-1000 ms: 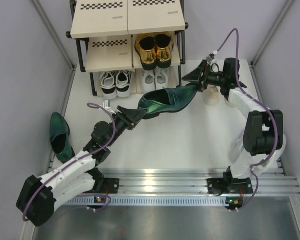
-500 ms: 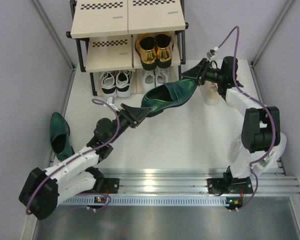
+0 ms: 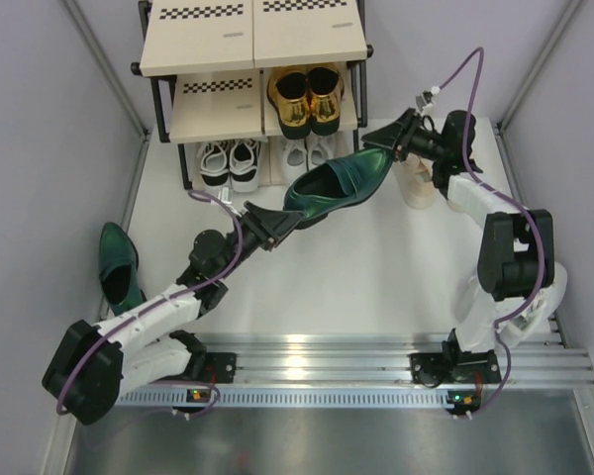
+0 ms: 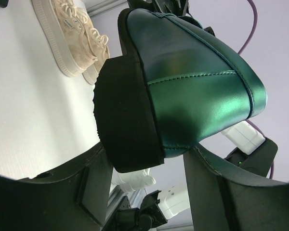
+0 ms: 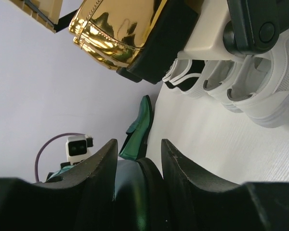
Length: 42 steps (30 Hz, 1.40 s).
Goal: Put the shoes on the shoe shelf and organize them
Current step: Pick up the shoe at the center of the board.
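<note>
At far left of the overhead view, you find the second green loafer [image 3: 117,269] lying alone on the white table [image 3: 396,267], close beside the left arm. Behind it stands the shoe shelf [image 3: 203,40]. Beneath its middle board sit the black-and-white sneakers [image 3: 230,160], with the white lace-ups [image 3: 307,153] just beside them, and the gold loafers [image 3: 307,97] occupy the right half of the middle tier. Your left gripper [image 3: 285,219] is clamped on the block heel of the raised green loafer [image 3: 339,183]. The left wrist view shows that black heel [image 4: 127,120] wedged between the two dark fingers [image 4: 89,185]. The loafer hangs clear of the table in front of the shelf, heel lower at left and toe higher at right, spanning the gap between the arms. Your right gripper [image 3: 384,143] pinches the toe end. In the right wrist view the dark toe [image 5: 135,192] fills the space between its fingers [image 5: 98,168], with the gold loafers and the second green loafer visible beyond. The beige sneakers [image 3: 416,186] rest on the table just below the right wrist, partly hidden by the arm.
</note>
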### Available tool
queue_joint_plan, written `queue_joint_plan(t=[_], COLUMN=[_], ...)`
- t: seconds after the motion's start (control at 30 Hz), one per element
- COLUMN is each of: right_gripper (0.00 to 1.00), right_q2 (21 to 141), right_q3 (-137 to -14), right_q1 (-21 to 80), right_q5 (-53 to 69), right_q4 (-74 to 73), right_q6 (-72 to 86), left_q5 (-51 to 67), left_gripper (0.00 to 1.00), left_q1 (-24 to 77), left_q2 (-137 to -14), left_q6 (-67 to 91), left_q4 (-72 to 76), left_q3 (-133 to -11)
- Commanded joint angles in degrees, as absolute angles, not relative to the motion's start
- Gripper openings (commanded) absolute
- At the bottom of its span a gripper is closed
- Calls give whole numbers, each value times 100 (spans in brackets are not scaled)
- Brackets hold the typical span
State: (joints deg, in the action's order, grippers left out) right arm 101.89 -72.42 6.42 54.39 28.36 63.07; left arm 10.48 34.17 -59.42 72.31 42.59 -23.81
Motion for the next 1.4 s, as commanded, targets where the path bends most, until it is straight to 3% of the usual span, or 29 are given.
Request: queue_joint_plan(t=[0.0, 0.13, 0.23, 0.33, 0.4, 0.53, 0.67, 0.7, 0.77, 0.97, 1.0, 1.03, 1.07, 1.13, 1.2, 1.37], right_gripper=[0, 0, 0, 0, 0, 0, 0, 0, 0, 0, 5, 21, 44, 62, 73, 81], right_q2=[10055, 10037, 10028, 10037, 10020, 10011, 9984, 9976, 9976, 10019, 10037, 10063, 10072, 10116, 10125, 10169], right_q3=[-7189, -7146, -7137, -7146, -7163, -7163, -7172, -7181, -7198, -7259, -7277, -7330, -7356, -7435, -7488, -7559], right_q1=[1204, 1204, 1213, 1222, 1239, 1248, 1239, 1248, 1248, 1248, 1248, 1239, 1239, 1213, 1187, 1152], right_q5=[6390, 6425, 6442, 6460, 6469, 6478, 6495, 6495, 6513, 6635, 6671, 6680, 6688, 6680, 6688, 6680], right_q4=[3199, 3199, 3199, 3199, 3155, 3076, 3024, 2980, 2945, 2848, 2848, 2856, 2839, 2909, 3049, 3234], right_q6=[6882, 6873, 6864, 6847, 6820, 6715, 6636, 6601, 6531, 6346, 6328, 6302, 6302, 6319, 6433, 6548], left_q5=[1512, 1476, 1547, 1582, 1547, 1214, 932, 819, 704, 519, 501, 431, 387, 291, 281, 299], left_gripper=[56, 66, 82, 90, 90, 72, 38, 20, 3, 0, 0, 0, 0, 0, 0, 0], left_q1=[3551, 3551, 3551, 3551, 3559, 3559, 3551, 3551, 3551, 3551, 3551, 3551, 3551, 3551, 3551, 3542], left_q2=[-6196, -6310, -6433, -6530, -6574, -6530, -6408, -6303, -6171, -5617, -5564, -5511, -5415, -5335, -5256, -5159], left_q6=[7225, 7312, 7365, 7444, 7471, 7558, 7497, 7454, 7357, 6829, 6759, 6724, 6698, 6680, 6680, 6723], left_q4=[5087, 5378, 5571, 5773, 5801, 5923, 5933, 5820, 5600, 5168, 5168, 5168, 5168, 5168, 5168, 5255], left_q3=[-2786, -2760, -2812, -2813, -2795, -2638, -2505, -2479, -2461, -2435, -2417, -2417, -2417, -2382, -2373, -2303])
